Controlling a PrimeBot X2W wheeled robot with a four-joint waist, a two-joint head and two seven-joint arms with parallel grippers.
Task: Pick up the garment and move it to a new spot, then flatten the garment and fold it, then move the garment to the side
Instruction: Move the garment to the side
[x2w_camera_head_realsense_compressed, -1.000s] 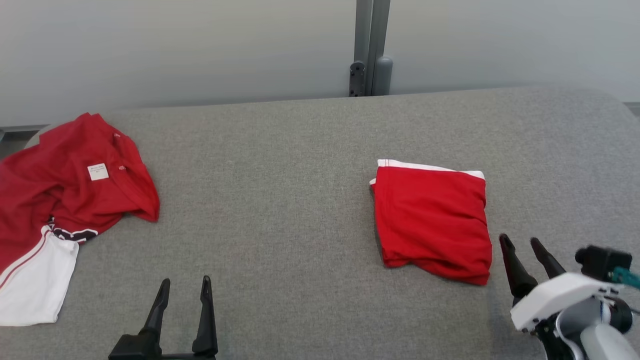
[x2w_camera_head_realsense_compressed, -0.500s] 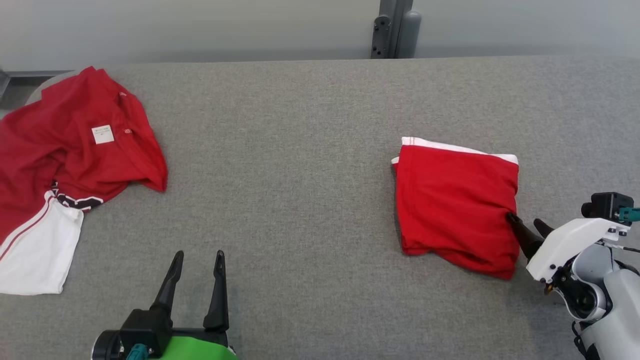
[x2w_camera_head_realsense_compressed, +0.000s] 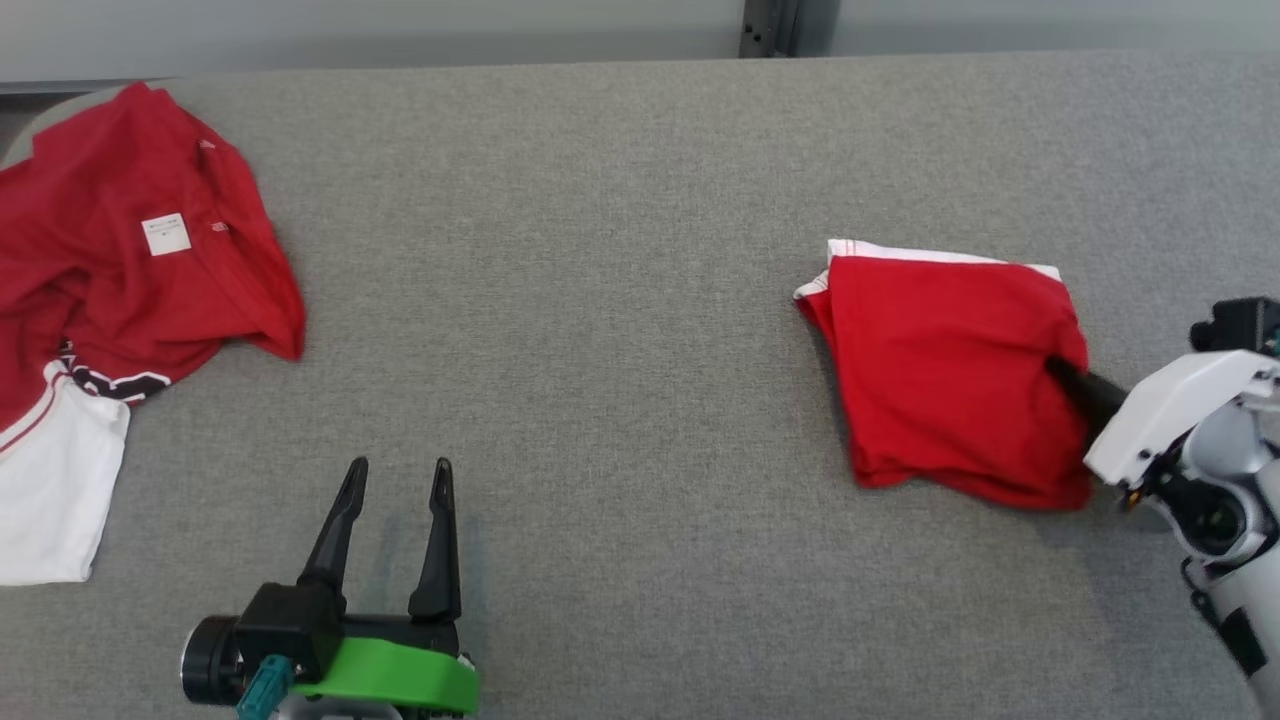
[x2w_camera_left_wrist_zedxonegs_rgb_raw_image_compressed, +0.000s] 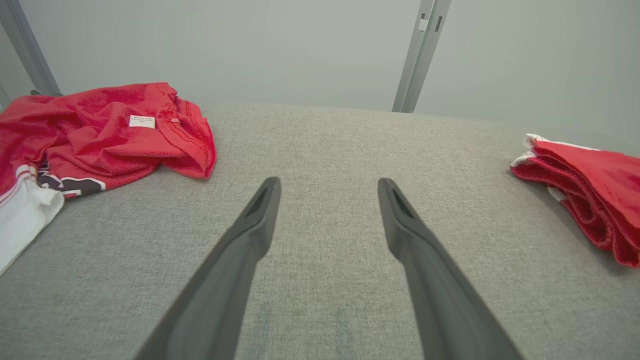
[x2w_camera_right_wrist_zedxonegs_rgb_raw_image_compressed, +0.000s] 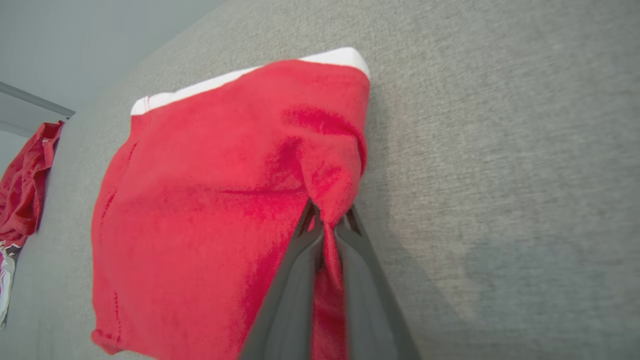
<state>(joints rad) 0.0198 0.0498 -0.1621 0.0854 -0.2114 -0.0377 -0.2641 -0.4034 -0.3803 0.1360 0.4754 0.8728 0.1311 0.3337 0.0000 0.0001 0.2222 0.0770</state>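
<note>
Partly buried: the right gripper (x2w_camera_head_realsense_compressed: 1062, 372) pinches the folded garment (x2w_camera_head_realsense_compressed: 950, 380) on the desk (x2w_camera_head_realsense_compressed: 620, 300), right side.
Its fingertips vanish under red cloth in the head view; the right wrist view shows them pressed together on a raised pleat at the garment's edge. The left gripper (x2w_camera_head_realsense_compressed: 398, 472) stands spread over bare desk. Far left, a crumpled jersey (x2w_camera_head_realsense_compressed: 130, 270), white label (x2w_camera_head_realsense_compressed: 166, 234) up, is cut off by the frame.

So the left gripper (x2w_camera_left_wrist_zedxonegs_rgb_raw_image_compressed: 328, 184) is spread wide over the grey table (x2w_camera_left_wrist_zedxonegs_rgb_raw_image_compressed: 325, 135). The garment (x2w_camera_left_wrist_zedxonegs_rgb_raw_image_compressed: 95, 135) sits crumpled off to the gripper's left, white label (x2w_camera_left_wrist_zedxonegs_rgb_raw_image_compressed: 142, 121) showing. A folded red bundle (x2w_camera_left_wrist_zedxonegs_rgb_raw_image_compressed: 590, 190) lies off to its right.
</note>
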